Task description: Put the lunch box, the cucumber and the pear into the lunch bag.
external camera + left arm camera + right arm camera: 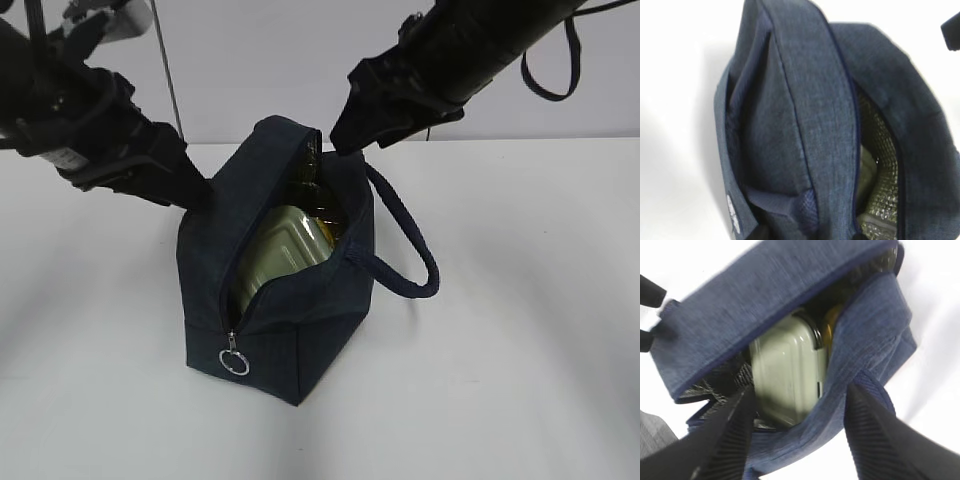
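White tabletop is carrying the boxy navy fabric lunch bag (285,265); I'm hovering my right gripper (797,432), fingers spread, above its mouth, where the sage-lidded lunch box (787,372) is leaning beside a yellow pear (830,330). I cannot see the cucumber; the left gripper is partly open and seems to be steadying the bag's side.

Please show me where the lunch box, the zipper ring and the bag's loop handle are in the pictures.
lunch box (787,367), right wrist view, on its pale green lid.
zipper ring (234,361), exterior view, on the metal ring.
loop handle (412,249), exterior view, on the strap's outer curve.
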Available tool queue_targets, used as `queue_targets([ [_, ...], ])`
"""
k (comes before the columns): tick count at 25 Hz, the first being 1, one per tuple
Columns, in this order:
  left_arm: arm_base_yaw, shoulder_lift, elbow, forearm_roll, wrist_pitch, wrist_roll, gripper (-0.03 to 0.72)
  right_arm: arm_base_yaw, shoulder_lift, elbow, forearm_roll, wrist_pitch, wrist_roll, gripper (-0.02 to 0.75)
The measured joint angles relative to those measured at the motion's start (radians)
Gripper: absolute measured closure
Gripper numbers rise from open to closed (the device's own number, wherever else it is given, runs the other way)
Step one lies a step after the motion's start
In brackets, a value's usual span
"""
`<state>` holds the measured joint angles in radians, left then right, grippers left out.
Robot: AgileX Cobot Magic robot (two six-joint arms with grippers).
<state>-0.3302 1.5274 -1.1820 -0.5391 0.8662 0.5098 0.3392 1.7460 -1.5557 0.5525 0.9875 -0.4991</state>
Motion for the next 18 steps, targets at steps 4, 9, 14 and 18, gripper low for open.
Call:
queue_targets([
  [4,0.000,-0.088,0.062,-0.004,-0.094,0.000,0.369,0.022,-0.102,0.097,0.092,-0.068,-0.058,0.286],
  [9,0.000,-0.218,0.221,-0.005,-0.207,0.018,0.369,0.152,-0.262,0.375,0.278,-0.321,-0.269,0.310],
  [14,0.000,-0.331,0.352,-0.008,-0.302,0.041,0.369,0.359,-0.357,0.630,0.584,-0.592,-0.600,0.353],
  [18,0.000,-0.414,0.418,-0.010,-0.344,0.048,0.369,0.524,-0.362,0.768,0.966,-0.775,-0.962,0.367],
])
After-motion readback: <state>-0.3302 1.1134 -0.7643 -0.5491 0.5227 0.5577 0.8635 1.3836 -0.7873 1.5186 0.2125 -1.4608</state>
